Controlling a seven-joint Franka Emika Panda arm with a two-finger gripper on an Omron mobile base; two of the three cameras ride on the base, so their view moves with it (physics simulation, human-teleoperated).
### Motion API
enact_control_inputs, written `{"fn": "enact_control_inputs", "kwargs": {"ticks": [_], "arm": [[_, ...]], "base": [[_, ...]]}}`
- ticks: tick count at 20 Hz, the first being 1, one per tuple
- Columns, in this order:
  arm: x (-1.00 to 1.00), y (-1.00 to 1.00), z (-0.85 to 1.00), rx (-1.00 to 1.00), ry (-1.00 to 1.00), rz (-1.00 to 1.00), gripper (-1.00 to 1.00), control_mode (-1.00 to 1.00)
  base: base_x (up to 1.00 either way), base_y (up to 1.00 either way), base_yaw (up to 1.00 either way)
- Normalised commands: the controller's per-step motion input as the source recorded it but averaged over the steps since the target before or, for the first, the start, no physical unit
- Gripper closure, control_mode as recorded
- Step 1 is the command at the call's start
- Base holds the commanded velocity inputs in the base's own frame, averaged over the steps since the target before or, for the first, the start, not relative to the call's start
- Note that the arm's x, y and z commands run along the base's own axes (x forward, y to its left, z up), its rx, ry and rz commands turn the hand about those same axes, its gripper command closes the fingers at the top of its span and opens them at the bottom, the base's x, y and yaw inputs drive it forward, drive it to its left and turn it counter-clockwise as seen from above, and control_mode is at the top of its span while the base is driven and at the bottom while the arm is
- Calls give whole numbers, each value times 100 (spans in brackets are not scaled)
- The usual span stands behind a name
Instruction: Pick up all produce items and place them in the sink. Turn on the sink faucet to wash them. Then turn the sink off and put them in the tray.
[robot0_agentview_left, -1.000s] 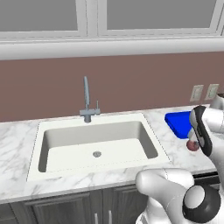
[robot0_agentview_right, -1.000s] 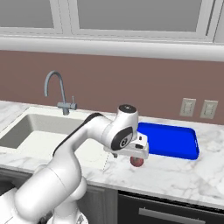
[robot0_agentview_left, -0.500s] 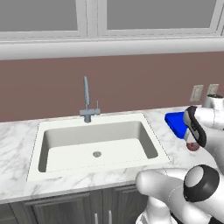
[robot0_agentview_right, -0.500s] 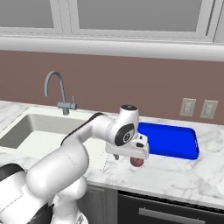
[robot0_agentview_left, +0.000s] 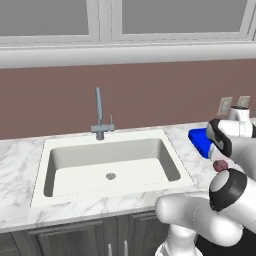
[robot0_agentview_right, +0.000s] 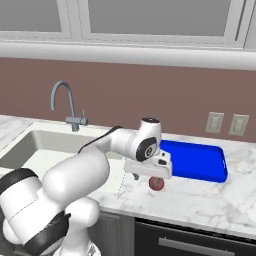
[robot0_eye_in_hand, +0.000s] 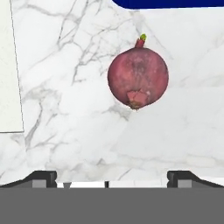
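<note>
The counter (robot0_agentview_right: 210, 200) is white marble with grey veins. A big off-white sink (robot0_agentview_left: 110, 167) is set into it, and a small round drain (robot0_agentview_left: 111, 176) sits in the sink floor. A thin grey faucet (robot0_agentview_left: 100, 115) with a tall bent spout stands at the back edge of the sink. The wall (robot0_agentview_left: 150, 95) behind the sink is brownish red, and two pale outlets (robot0_agentview_right: 226, 124) are on it, off to the right of the sink. Grey cabinets (robot0_agentview_right: 150, 20) hang above the wall, and dark cabinet doors (robot0_agentview_left: 75, 240) are under the counter.

A bright blue tray (robot0_agentview_right: 195, 160) lies flat on the counter to the right of the sink. A small dark red round fruit (robot0_eye_in_hand: 138, 78) with a tiny green tip sits on the marble between the sink and the tray, near the tray's front edge. It touches neither one.

The gripper (robot0_agentview_right: 152, 172) hangs just above the fruit and points down at it. Its fingers are spread as wide as they go, and they hold nothing. The fruit rests on the counter, free of the fingers.
</note>
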Motion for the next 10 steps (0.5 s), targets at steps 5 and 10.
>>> {"fn": "enact_control_inputs", "kwargs": {"ticks": [5,10], "arm": [[18,-3,-16,0,0,0,-100,-100],[20,-3,-20,0,0,0,-100,-100]], "base": [[0,0,0],[0,0,0]]}}
